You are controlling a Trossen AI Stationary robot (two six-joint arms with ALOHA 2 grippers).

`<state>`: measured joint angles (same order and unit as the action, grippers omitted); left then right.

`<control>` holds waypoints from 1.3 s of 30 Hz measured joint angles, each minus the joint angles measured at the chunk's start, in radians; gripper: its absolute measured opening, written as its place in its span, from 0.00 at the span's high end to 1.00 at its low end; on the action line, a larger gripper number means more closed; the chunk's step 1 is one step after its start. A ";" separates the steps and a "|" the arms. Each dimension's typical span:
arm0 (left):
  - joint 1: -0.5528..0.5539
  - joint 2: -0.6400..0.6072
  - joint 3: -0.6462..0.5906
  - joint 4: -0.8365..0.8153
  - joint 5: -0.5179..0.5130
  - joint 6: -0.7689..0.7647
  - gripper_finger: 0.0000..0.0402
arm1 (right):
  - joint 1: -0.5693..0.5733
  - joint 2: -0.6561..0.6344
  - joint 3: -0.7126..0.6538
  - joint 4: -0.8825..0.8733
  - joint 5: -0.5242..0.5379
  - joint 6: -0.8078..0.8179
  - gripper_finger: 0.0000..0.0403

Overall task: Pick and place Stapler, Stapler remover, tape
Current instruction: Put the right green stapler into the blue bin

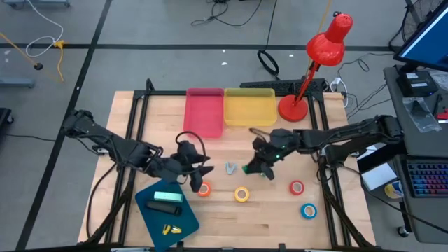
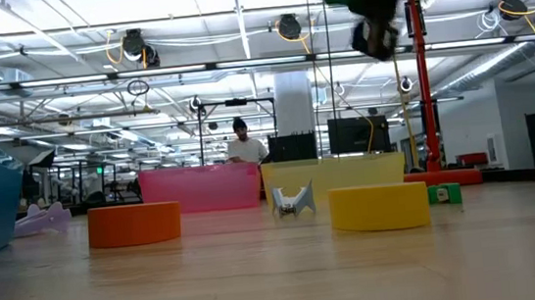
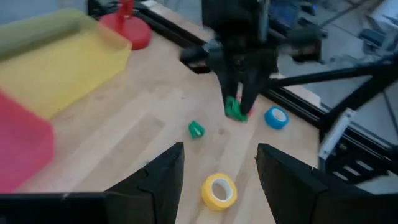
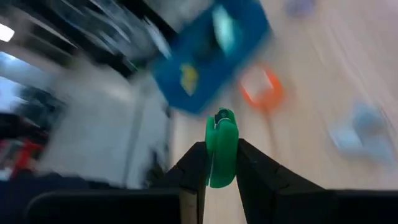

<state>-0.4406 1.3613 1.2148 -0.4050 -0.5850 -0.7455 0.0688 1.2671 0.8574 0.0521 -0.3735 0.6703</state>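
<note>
Green remover (image 4: 221, 149) is sitting pinched between your right gripper's (image 4: 219, 180) fingers, lifting clear of the table. Yellow bin (image 1: 249, 108) is waiting just beyond it; pass the remover to your left gripper next. Your left gripper (image 1: 198, 172) is hanging open beside orange tape (image 1: 204, 188).

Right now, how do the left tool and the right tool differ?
The left tool is open and holds nothing; the right tool is shut on a small green piece. The left tool sits by the orange tape roll; the right tool is nearer the table's middle, in front of the yellow bin. Both are dark two-finger tools over the wooden table.
</note>
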 joint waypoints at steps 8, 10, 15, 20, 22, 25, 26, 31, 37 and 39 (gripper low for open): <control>0.055 0.061 0.000 0.173 0.111 0.113 0.50 | -0.049 0.027 0.002 0.347 0.008 0.002 0.86; 0.073 0.087 0.000 0.226 0.153 0.134 0.50 | -0.054 0.032 0.000 0.359 0.005 0.002 0.86; 0.120 0.139 0.000 0.311 0.207 0.152 0.50 | -0.053 0.030 0.000 0.351 0.003 -0.005 0.86; 0.161 0.179 0.000 0.388 0.267 0.173 0.50 | -0.047 0.030 0.000 0.332 0.002 -0.025 0.86; 0.174 0.189 0.000 0.406 0.293 0.177 0.50 | -0.047 0.030 0.000 0.306 0.000 -0.028 0.86; 0.191 0.204 0.000 0.417 0.318 0.175 0.50 | -0.046 0.030 0.000 0.292 -0.007 -0.035 0.86; 0.195 0.206 0.000 0.417 0.323 0.173 0.50 | -0.047 0.031 0.000 0.290 -0.020 -0.035 0.86; 0.209 0.206 0.000 0.419 0.326 0.173 0.50 | -0.047 0.031 0.000 0.254 -0.024 -0.045 0.86; 0.221 0.206 0.000 0.418 0.338 0.175 0.50 | -0.047 0.031 0.000 0.249 -0.023 -0.054 0.86; 0.225 0.208 0.000 0.418 0.358 0.173 0.50 | -0.047 0.031 0.000 0.249 -0.022 -0.054 0.86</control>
<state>-0.2155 1.5697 1.2144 0.0126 -0.2268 -0.5723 0.0219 1.2976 0.8574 0.3011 -0.3958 0.6163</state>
